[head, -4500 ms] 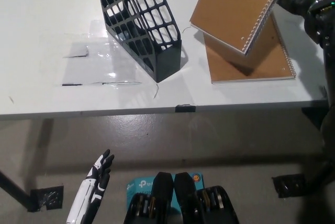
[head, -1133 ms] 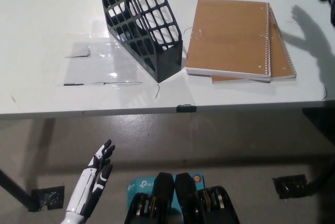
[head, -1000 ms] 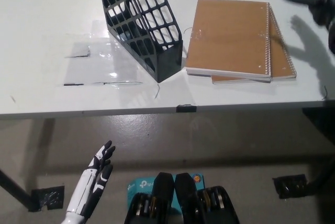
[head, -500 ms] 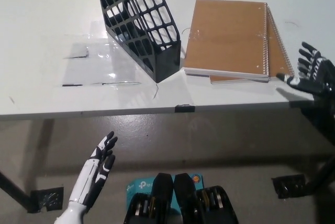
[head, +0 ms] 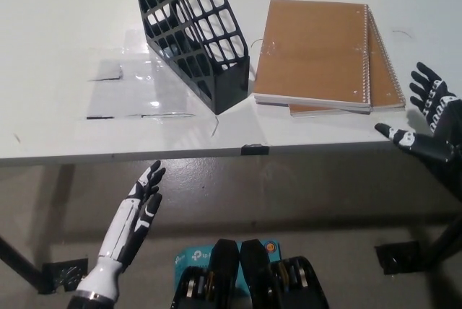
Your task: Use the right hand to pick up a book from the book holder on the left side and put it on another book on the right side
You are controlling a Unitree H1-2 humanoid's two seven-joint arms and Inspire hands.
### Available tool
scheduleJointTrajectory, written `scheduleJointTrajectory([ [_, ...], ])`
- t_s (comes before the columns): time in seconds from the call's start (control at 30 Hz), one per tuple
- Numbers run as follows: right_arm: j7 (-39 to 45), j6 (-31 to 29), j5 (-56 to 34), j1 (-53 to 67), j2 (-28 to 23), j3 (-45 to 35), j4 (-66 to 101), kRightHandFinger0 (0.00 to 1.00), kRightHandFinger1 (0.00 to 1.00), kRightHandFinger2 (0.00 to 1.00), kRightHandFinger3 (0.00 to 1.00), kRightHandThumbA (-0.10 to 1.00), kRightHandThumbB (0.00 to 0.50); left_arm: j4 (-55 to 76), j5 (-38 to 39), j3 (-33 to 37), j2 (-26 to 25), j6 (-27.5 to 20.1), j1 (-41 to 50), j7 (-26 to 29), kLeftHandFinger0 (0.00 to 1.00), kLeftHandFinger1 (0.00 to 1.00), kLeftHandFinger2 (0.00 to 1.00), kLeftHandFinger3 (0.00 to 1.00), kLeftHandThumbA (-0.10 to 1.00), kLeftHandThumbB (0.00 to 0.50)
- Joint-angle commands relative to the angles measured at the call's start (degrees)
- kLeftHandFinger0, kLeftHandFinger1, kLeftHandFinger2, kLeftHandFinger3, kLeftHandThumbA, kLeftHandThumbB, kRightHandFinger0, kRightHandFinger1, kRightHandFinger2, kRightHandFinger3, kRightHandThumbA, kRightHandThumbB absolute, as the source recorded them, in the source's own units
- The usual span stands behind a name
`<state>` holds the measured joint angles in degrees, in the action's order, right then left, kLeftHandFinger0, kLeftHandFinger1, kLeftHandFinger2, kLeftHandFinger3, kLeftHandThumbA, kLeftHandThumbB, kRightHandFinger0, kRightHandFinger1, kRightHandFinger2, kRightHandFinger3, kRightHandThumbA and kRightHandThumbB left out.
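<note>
White left hand (head: 133,211): hanging low at the lower left, below the table edge and over the grey floor, fingers spread and holding nothing. Black right hand (head: 433,125): hovering at the right edge of the view, just off the near right corner of the white rectangular table (head: 58,42), fingers fanned wide apart and gripping nothing. Small black clip (head: 253,149): sitting on the near edge of the table. Clear plastic sheet (head: 133,85): lying flat on the tabletop, left of the holder. Black plastic lattice book holder (head: 191,27): standing on the table left of centre, leaning, showing no book inside. Brown spiral-bound book with kraft cover (head: 317,49): lying flat on top of a second brown spiral-bound book (head: 386,78), which is showing only along the right and near edges beneath it; the pair is resting on the right part of the table, just beside the holder's foot. The stacked books are lying to the left of the right hand and farther in, near it but not touching.
</note>
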<state>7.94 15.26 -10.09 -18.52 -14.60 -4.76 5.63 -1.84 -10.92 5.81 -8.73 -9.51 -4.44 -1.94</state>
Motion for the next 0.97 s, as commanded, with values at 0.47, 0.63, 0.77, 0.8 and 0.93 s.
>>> scheduleJointTrajectory([
  [0.47, 1.23, -17.36, 6.56, 11.07, 8.84, 9.96, 7.82, 1.0, 1.0, 1.0, 1.0, 0.87, 0.217, 4.09, 2.69, -1.15, 0.37, -1.24, -0.26, -0.28, 1.0, 1.0, 1.0, 1.0, 1.0, 0.044],
  [0.63, 1.17, -20.24, 8.19, 10.34, 8.28, 10.59, 0.11, 1.0, 1.0, 1.0, 1.0, 0.84, 0.189, 3.91, 2.26, -1.14, 0.57, -2.1, 0.78, 0.15, 1.0, 1.0, 1.0, 1.0, 1.0, 0.043],
  [0.77, 1.57, -20.3, 9.04, 10.56, 7.84, 11.07, -1.65, 1.0, 1.0, 1.0, 1.0, 0.82, 0.172, 4.08, 2.34, -1.37, 0.56, -2.5, 1.66, 0.3, 1.0, 1.0, 1.0, 1.0, 1.0, 0.044],
  [0.8, 1.72, -20.43, 9.22, 10.51, 7.73, 11.23, -2.42, 1.0, 1.0, 1.0, 1.0, 0.8, 0.168, 4.06, 2.27, -1.36, 0.53, -2.7, 1.81, 0.32, 1.0, 1.0, 1.0, 1.0, 1.0, 0.042],
  [0.93, 2.18, -19.88, 9.95, 10.63, 7.16, 11.89, -3.31, 1.0, 1.0, 1.0, 1.0, 0.81, 0.18, 4.08, 1.96, -1.38, 0.53, -2.58, 2.04, 0.43, 1.0, 1.0, 1.0, 1.0, 1.0, 0.053],
])
